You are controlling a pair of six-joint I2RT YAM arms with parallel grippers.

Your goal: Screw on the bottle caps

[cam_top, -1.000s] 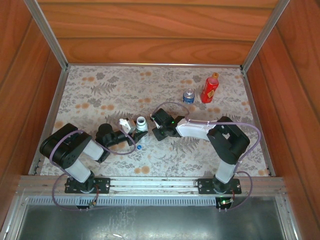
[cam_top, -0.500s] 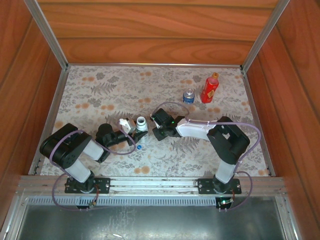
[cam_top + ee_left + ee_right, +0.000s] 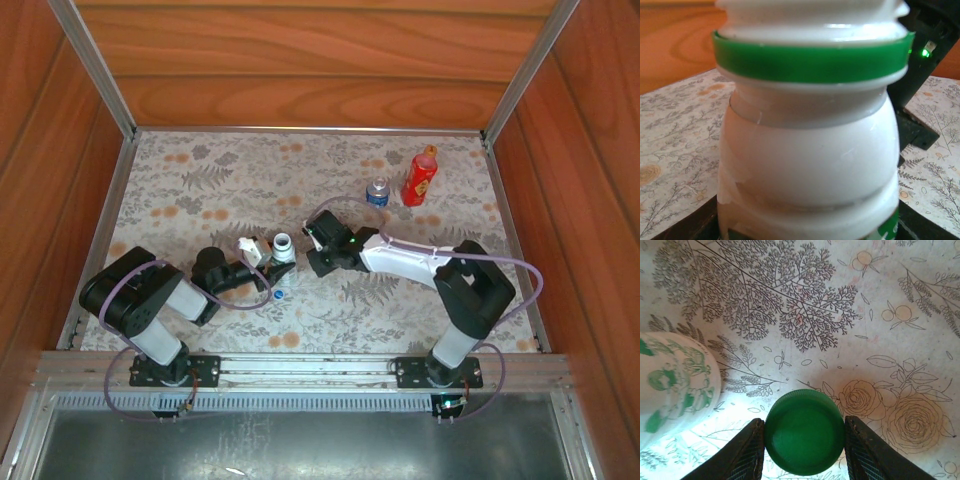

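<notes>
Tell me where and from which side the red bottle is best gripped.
The red bottle stands upright with the short clear bottle close on its left. So it is likely best gripped around its mid-body, below the orange cap, coming from its open right side.

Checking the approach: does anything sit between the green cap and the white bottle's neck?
Nothing visible does. The right gripper holds the green cap beside the white bottle, gripped by the left gripper, its threaded neck uncapped. The blue cap lies aside, nearer the bases.
</notes>
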